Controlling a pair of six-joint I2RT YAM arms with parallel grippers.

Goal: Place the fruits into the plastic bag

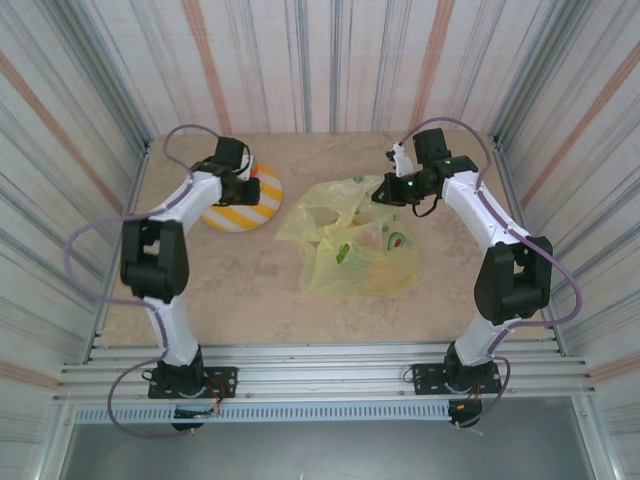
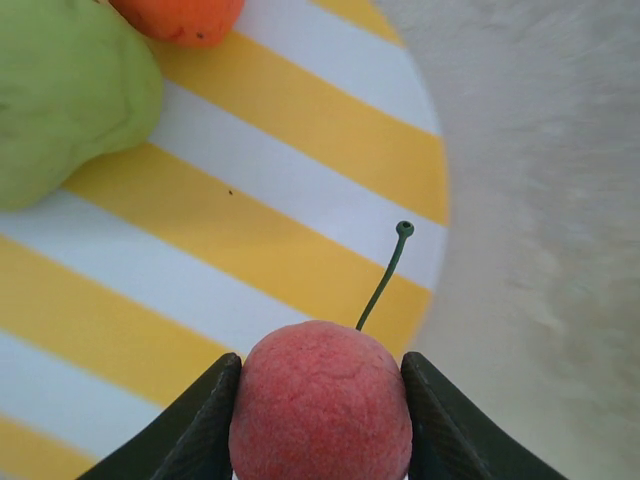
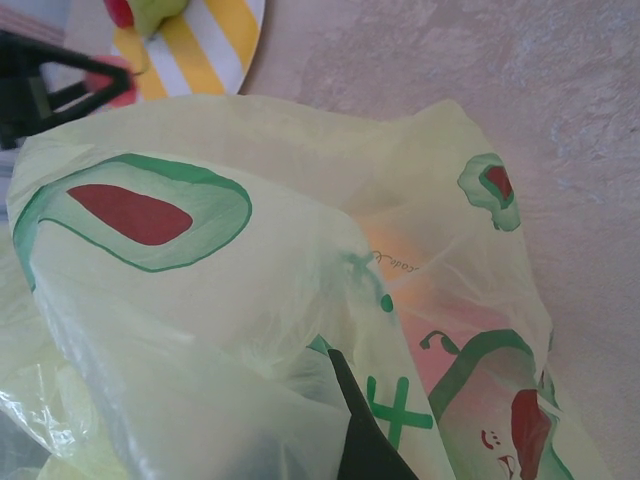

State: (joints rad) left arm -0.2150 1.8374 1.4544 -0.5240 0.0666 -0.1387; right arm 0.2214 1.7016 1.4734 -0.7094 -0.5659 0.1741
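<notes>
Left arm [image 1: 175, 320] and right arm [image 1: 485, 215]: white links, black joints, black bases bolted to the aluminium rail [image 1: 320, 365]. Lilac cables rise from the rail. Left gripper [image 2: 320, 362]: dark wedge fingers.

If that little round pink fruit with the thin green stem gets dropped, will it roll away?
Probably yes: the small round pink toy fruit looks ball-shaped, so it would likely roll on the flat yellow-and-white striped plate. Its thin green stem looks bendy and might hardly stop it. The matte, wrinkled skin probably helps the left gripper grip it.
</notes>
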